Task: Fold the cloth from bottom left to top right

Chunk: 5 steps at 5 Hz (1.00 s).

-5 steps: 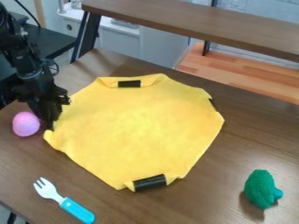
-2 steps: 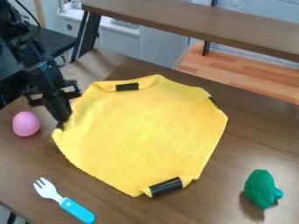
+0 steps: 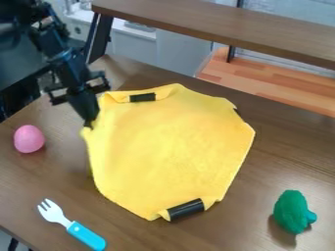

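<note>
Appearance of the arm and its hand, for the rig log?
Arm: black all over, slim jointed links with blocky joint housings. Hand: also black, with short bracket-like pieces sticking out on both sides above a narrow, tapering end. No coloured markings that I can make out.

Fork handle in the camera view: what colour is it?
Turquoise blue handle, seen in the camera view.

Soft, moderate light; pale sheen on wooden tabletop [image 3: 116, 71], up-left of yellow cloth [image 3: 171, 147]; diffuse shadow left of cloth.
</note>
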Available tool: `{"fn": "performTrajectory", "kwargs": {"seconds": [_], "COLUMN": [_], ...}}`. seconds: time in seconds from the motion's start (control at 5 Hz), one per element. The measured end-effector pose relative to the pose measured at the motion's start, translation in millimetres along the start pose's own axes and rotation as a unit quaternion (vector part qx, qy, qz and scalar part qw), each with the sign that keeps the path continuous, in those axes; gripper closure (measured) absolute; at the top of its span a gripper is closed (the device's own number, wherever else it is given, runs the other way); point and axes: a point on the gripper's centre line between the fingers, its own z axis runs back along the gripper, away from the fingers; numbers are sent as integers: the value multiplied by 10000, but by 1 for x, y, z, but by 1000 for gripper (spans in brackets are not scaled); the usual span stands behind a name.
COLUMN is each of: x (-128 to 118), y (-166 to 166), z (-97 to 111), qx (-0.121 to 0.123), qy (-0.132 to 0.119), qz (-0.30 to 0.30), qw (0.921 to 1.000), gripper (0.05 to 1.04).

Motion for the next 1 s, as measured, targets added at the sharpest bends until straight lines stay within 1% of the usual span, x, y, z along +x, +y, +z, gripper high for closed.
{"fn": "performTrajectory", "kwargs": {"seconds": [0.2,0.4,0.8,1.0], "x": [8,21,43,50], "y": [-29,-59,-116,-148], "z": [-1,0,-12,-23], "qx": [-75,-182,-283,-312], "qy": [-75,-143,-172,-141], "qz": [-46,4,73,48], "qw": [9999,9997,9994,9994], "gripper": [1033,1033,1033,1033]}}
